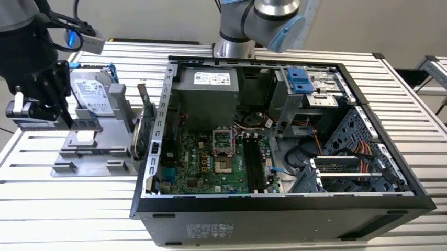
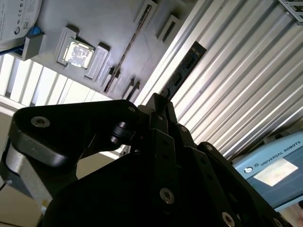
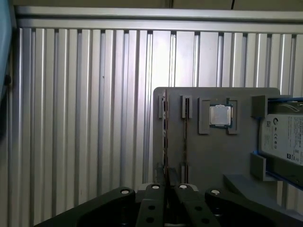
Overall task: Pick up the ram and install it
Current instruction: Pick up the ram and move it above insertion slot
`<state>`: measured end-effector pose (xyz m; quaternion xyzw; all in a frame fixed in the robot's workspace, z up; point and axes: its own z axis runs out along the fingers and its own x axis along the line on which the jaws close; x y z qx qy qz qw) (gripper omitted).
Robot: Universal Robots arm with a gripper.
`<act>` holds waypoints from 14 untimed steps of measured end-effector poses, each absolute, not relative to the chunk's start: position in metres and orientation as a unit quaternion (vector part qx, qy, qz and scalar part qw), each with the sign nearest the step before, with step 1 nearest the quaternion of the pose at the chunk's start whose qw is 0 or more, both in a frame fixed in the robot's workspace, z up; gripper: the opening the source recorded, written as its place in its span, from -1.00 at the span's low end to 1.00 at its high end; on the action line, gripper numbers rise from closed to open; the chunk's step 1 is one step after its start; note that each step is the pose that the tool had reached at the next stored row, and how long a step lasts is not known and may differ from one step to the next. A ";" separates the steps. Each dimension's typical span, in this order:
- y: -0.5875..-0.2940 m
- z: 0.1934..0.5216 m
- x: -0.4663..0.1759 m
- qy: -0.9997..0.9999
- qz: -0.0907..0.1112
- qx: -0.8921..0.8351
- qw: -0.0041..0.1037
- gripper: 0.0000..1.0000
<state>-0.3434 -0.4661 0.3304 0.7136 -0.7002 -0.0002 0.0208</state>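
With hand pinched narrow on ram, lift straight and level off holder, sparing neighbouring stick.

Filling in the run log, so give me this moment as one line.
step: pickup | gripper: shut on ram | position: at grey parts holder

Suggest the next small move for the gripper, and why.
Probably lift straight up a little: the gripper looks shut on the ram, which hangs close over the gray fixture, so moving sideways toward the computer case risks snagging.
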 end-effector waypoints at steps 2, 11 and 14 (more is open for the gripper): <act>-0.466 0.331 -0.343 -0.700 0.000 0.714 0.021 -1.00; -0.466 0.333 -0.343 -0.700 0.000 0.714 0.021 -1.00; -0.466 0.334 -0.343 -0.700 0.000 0.714 0.021 -1.00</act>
